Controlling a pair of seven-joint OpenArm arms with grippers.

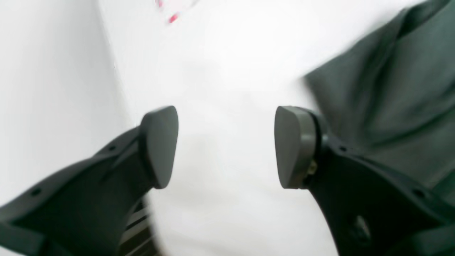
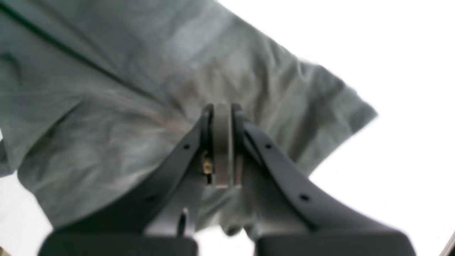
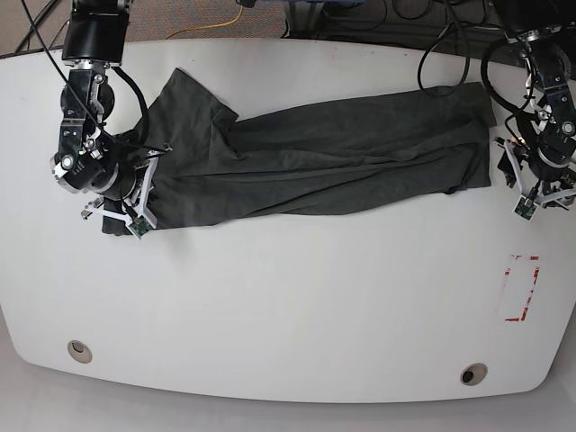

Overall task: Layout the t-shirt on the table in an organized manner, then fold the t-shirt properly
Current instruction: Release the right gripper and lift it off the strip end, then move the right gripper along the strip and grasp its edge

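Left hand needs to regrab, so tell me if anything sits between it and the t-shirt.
Nothing visible does. The left hand hangs open over bare table, with the t-shirt edge just beside one finger.

T-shirt (image 3: 324, 157) spread across table (image 3: 270, 306) far side; tape mark (image 3: 520, 288) near right edge w/ grommets front

Charcoal on white

The t-shirt (image 3: 324, 157) is plain dark charcoal-grey, no print. The table (image 3: 288, 297) is white, with a red tape rectangle (image 3: 520, 288). Both gripper bodies are black, with grey pads (image 1: 295, 145).
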